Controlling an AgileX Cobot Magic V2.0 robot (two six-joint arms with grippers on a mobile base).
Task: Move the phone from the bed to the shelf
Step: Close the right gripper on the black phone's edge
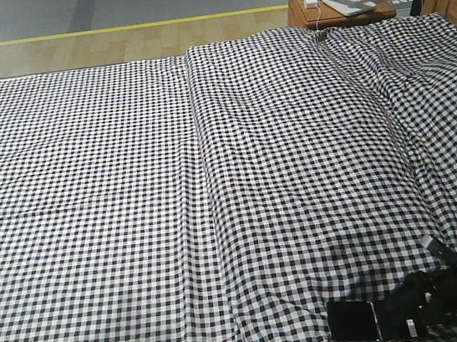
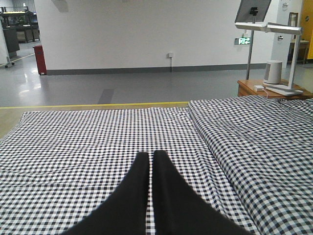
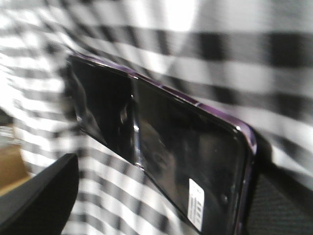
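Clearly nearer on the right: open right gripper (image 3: 157,199) astride phone (image 3: 166,147) on bed (image 1: 130,192), pad (image 3: 281,205) against rim; left gripper (image 2: 149,164) closed, idle.

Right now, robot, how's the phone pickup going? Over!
Left tool shut, above the bed. Right tool open, straddling the phone. Phone lying on the bed, not lifted. Nothing in the way near it.

**Camera positions: three views**

Front view: set high, looking down and forward across the bed (image 1: 130,192) to the nightstand (image 1: 299,16) at its far edge. Left wrist view: low over the bed, held level, facing the same nightstand and a far wall (image 2: 146,34). Right wrist view: very close and blurred, on the phone (image 3: 161,147), which the front view shows at its bottom edge.
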